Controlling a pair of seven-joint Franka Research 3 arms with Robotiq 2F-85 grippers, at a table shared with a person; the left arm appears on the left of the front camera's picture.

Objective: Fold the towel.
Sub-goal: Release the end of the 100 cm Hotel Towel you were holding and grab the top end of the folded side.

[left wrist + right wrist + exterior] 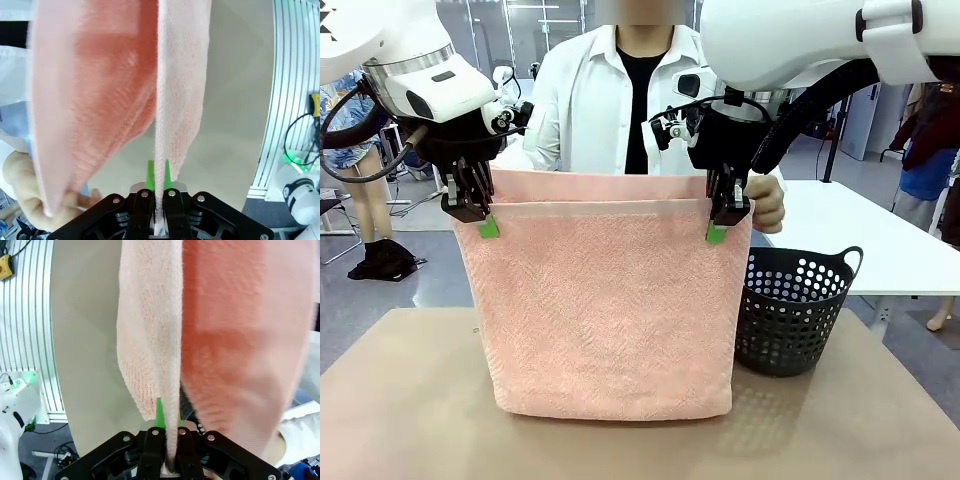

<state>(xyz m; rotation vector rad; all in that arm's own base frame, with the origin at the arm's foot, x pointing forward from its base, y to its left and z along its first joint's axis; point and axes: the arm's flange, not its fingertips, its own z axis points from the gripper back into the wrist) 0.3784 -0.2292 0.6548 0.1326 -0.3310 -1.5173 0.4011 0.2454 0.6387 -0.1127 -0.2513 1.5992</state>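
Two top corners of the hanging towel clamped: one in left gripper, one in right gripper.

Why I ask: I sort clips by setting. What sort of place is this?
Likely a robotics lab, not a home: the left tool and right tool hold a towel up at a table, with another white table behind.

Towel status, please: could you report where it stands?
Left claw and right claw shut on towel top corners. Towel hanging doubled, bottom at table. Person's hand at far layer.
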